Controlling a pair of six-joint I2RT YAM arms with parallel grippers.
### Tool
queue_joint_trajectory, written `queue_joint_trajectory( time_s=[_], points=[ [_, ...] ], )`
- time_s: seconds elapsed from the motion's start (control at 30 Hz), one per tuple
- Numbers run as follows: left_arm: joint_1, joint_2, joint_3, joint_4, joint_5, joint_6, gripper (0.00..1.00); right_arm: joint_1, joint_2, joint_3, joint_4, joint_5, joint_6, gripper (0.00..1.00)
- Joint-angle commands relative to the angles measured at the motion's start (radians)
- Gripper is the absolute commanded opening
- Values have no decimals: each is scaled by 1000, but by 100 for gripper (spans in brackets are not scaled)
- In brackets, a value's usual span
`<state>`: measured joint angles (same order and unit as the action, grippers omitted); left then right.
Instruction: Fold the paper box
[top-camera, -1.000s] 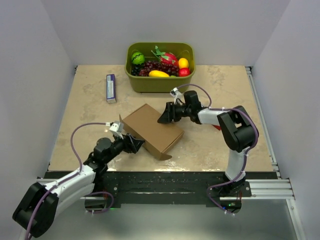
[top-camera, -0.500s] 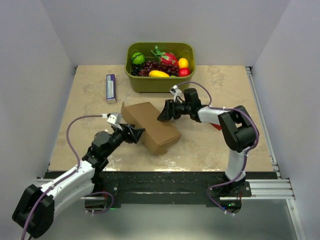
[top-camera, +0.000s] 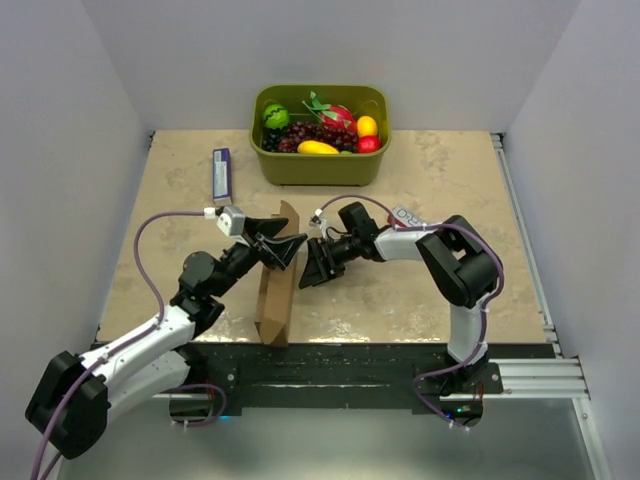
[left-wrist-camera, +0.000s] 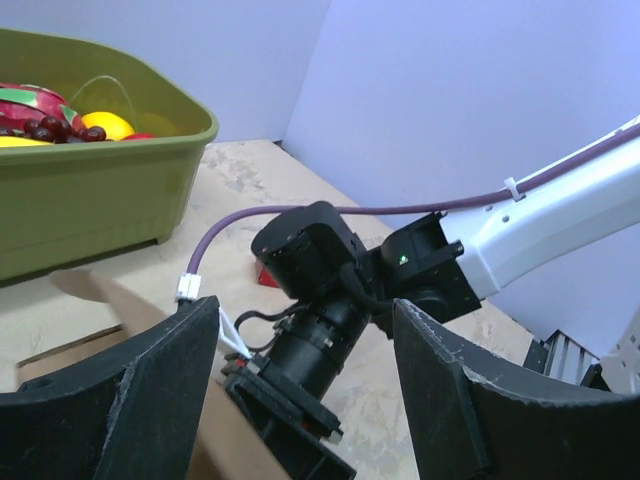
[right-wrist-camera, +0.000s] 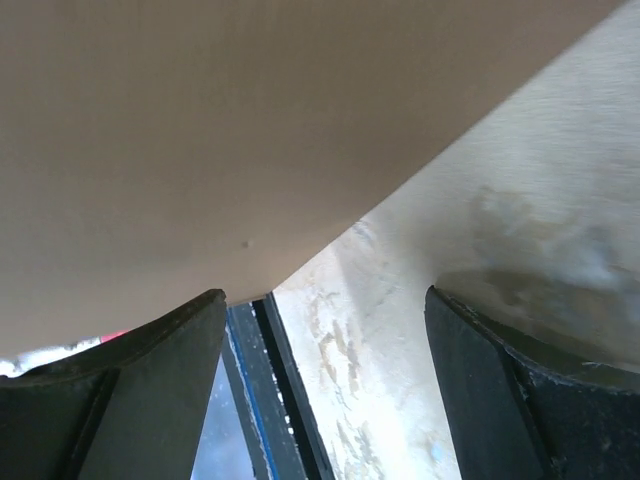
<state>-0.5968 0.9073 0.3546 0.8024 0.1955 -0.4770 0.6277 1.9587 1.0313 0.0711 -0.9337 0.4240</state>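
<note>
The paper box (top-camera: 276, 285) stands on edge at the centre of the table (top-camera: 430, 170), a thin upright slab running toward the bottom of the frame, and nothing has hold of it. My worry is that it topples flat. It is balanced on a narrow edge with a gripper crowding each side, and I judge that one careless nudge could tip it or spring a flap loose.

My left arm (top-camera: 170, 325) reaches up from the lower left. The right arm (top-camera: 440, 245) doubles back from the lower right, forearm pointing left. The left gripper (top-camera: 288, 247) sits at the box's upper end, spread wide and clamping nothing. The right gripper (top-camera: 310, 263) is low, just right of the box. Its fingers (right-wrist-camera: 490, 400) are also wide apart, with cardboard beyond them, not between.
</note>
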Motion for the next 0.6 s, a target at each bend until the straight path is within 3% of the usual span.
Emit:
queue_joint_trajectory(
  time_s=[0.0,0.17,0.37,0.57],
  points=[
    [-3,-33,6,3,-8,66,75,-11,-44,-8,-14,47,2,85],
    [-4,-22,76,-38,22,89,79,-14,-104,-23,-22,117,22,88],
    [-3,19,240,-251,19,149,81,-51,-222,-95,-19,194,58,91],
    [11,-37,325,-540,-192,150,91,-59,-446,-157,-42,295,123,95]
  ],
)
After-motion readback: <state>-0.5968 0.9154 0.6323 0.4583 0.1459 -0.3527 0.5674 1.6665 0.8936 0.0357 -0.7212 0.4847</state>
